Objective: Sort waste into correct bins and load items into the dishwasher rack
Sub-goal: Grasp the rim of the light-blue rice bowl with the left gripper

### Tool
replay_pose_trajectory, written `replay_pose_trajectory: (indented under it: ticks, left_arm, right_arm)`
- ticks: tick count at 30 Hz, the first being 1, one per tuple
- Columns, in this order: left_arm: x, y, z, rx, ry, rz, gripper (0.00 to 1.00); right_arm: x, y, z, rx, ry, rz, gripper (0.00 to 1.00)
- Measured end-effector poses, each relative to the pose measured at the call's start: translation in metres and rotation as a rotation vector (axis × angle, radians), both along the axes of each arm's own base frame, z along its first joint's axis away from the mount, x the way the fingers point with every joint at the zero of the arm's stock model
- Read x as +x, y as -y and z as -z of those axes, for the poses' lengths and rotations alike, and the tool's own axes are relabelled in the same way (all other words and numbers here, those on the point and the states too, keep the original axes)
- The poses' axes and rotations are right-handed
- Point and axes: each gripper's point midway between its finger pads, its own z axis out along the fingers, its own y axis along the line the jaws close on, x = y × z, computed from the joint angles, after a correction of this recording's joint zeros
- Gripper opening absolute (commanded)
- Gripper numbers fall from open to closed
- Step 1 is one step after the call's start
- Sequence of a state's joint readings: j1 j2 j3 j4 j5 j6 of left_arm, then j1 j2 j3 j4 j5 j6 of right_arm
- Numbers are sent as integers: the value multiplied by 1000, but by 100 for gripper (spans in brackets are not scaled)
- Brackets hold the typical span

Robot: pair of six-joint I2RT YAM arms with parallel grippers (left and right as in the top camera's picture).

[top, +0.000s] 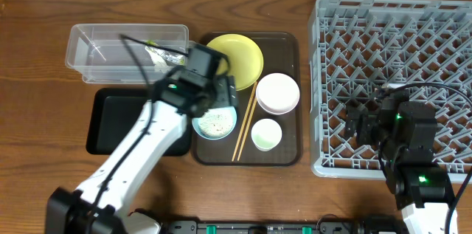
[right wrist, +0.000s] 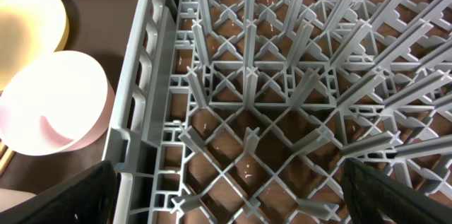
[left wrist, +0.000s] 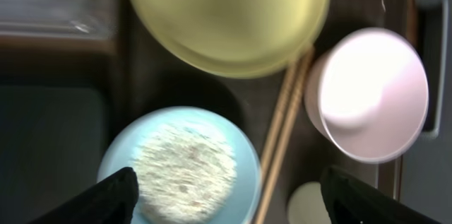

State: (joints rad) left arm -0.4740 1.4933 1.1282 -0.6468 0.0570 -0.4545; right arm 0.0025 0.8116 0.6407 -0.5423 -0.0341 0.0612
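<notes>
Wide open and empty, left gripper (left wrist: 229, 185) seemingly overhangs light blue bowl (left wrist: 212, 121); right gripper (right wrist: 227, 181) gapes too.

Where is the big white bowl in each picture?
Overhead: the white bowl sits mid-picture on the brown tray, left of the grey rack.
Left wrist: at the right, beside the chopsticks.
Right wrist: at the left edge, outside the rack.
Shared landmark: the yellow plate, next to the bowl in every view.

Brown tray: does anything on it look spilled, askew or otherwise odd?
Only the light blue bowl holds food: whitish rice scraps. The chopsticks lie slanted beside it. Nothing looks spilled or damaged.
</notes>
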Motion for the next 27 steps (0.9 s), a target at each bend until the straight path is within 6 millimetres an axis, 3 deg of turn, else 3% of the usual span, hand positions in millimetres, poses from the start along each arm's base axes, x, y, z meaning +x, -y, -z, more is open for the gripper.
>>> replay_pose_trajectory:
  ticks: [4, 13, 19, 23, 27]
  left_arm:
    - [-6, 18, 24, 28, -54, 56, 78]
    - [-10, 33, 81, 89, -166, 97, 64]
    - [-14, 39, 96, 106, -191, 116, 50]
    - [-16, 39, 102, 114, -204, 121, 36]
    - [-16, 39, 105, 119, -211, 121, 34]
  right_arm:
    - [0, 0, 0, 0, 0, 0, 99]
    - [0, 0, 0, 3, 0, 2, 99]
    - [0, 0, 0, 3, 0, 2, 99]
    - [0, 0, 0, 3, 0, 2, 99]
    - [0, 0, 0, 3, 0, 2, 99]
